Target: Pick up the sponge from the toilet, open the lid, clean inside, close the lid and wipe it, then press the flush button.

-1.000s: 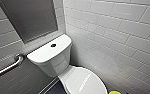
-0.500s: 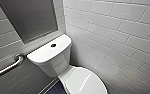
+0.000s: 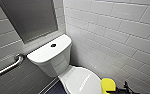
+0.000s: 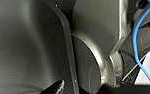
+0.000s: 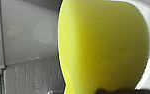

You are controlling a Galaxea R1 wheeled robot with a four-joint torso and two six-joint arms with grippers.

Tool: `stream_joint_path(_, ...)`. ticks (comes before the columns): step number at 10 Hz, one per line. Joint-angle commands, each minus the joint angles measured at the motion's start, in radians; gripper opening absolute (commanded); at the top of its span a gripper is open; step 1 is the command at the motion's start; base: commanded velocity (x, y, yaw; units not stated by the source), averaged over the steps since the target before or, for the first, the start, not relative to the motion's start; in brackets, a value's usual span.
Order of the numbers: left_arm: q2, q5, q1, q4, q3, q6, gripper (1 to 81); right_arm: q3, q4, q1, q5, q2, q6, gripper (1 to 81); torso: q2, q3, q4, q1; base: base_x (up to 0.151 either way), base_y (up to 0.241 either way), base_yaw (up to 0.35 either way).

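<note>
The white toilet [image 3: 51, 58] stands in the corner of the tiled room. Its lid [image 3: 83, 80] is down over the bowl. The small dark flush button [image 3: 53, 45] sits in the middle of the flat tank top. The yellow sponge [image 3: 108, 85] hangs just right of the lid at the lower edge of the head view, with my right gripper [image 3: 117, 91] shut on it. In the right wrist view the sponge [image 5: 103, 47] looms large and upright, with white glossy ceramic behind it. The left wrist view looks at dark parts of my own body, and nothing is in the left gripper.
A metal grab bar [image 3: 8, 66] runs along the left wall beside the tank. A grey panel [image 3: 28, 17] hangs above the tank. White tiled wall [image 3: 116, 37] closes off the right side. Dark floor [image 3: 54, 89] shows left of the bowl.
</note>
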Motion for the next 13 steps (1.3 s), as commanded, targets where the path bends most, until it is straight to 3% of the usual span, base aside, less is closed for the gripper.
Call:
stream_joint_path(1, 0.027, 0.072, -0.018, -0.006, -0.028, -0.006, 81.1, -0.295, -0.012, 0.269, -0.178, 0.283, 0.004, 1.0, 0.0, 0.0, 0.0, 0.0, 0.0, 0.0, 0.0)
stream_joint_path(5, 0.036, 0.072, -0.02, -0.008, -0.047, -0.009, 81.1, -0.637, -0.02, 0.316, -0.231, 0.652, 0.004, 1.0, 0.0, 0.0, 0.0, 0.0, 0.0, 0.0, 0.0)
stream_joint_path(10, 0.041, 0.072, -0.018, -0.008, -0.05, -0.011, 81.1, -0.803, -0.043, 0.338, -0.239, 0.87, 0.004, 1.0, 0.0, 0.0, 0.0, 0.0, 0.0, 0.0, 0.0)
stream_joint_path(13, 0.038, 0.072, -0.015, -0.009, -0.051, -0.011, 81.1, -0.981, -0.054, 0.324, -0.227, 1.026, 0.004, 1.0, 0.0, 0.0, 0.0, 0.0, 0.0, 0.0, 0.0)
